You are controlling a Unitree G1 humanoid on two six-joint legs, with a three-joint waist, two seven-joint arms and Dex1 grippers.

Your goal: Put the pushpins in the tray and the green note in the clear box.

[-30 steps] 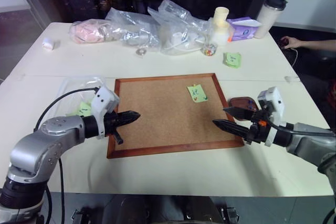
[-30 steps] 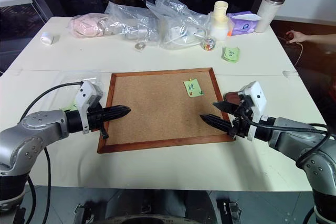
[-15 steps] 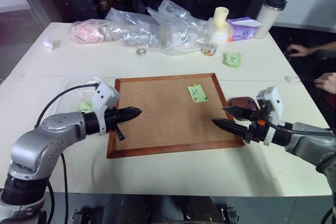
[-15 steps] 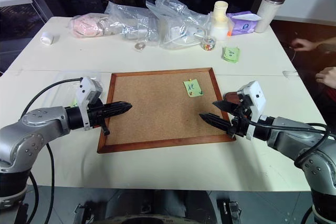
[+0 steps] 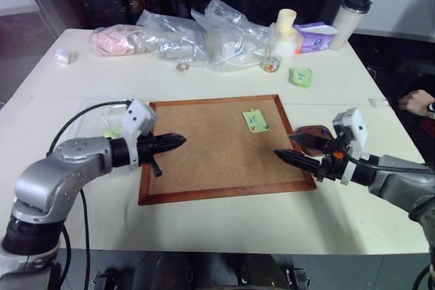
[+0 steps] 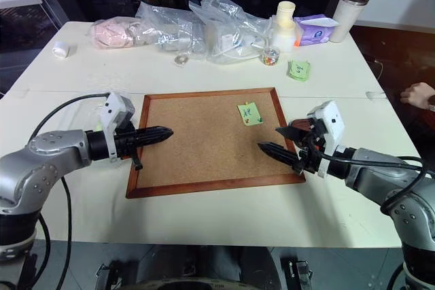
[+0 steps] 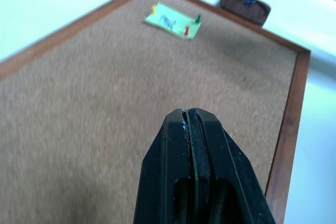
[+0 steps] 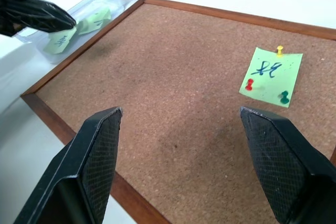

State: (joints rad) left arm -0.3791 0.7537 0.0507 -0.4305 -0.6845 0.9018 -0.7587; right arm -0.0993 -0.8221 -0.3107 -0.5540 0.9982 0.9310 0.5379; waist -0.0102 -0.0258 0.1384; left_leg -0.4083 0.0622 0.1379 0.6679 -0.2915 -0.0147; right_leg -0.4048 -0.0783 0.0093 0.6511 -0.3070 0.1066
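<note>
- Left gripper sits left of centre in the head view, over the left edge of the cork board, fingers pressed flat together with nothing between them.
- Right gripper is lower right of centre, by the board's right frame, jaws spread wide and empty; the right wrist view looks straight between them at the board.
- The green note lies in the board's upper right, pinned flat by three pushpins: a yellow one at its top edge, a red and a green one along the bottom.
- The tray sits just off the board's right frame, beside the right gripper; the left wrist view suggests a couple of pins already inside, too small to be sure.
- The clear box is at the left of the frame, beyond the left arm, with pale green notes in it.
- Risks now: those pin heads are tiny against wide black fingers, so a slightly off pinch could squeeze a head sideways and flick it across the table.
- Red and green stand close together; closing on one may knock or bend the other.
- Pulling at an angle could drag the note along and tear it at the remaining pins.
- With the tray so near the right arm, a careless swing could nudge it and spill what it holds.
- Lifting the note before all three pins are out would rip the paper.
</note>
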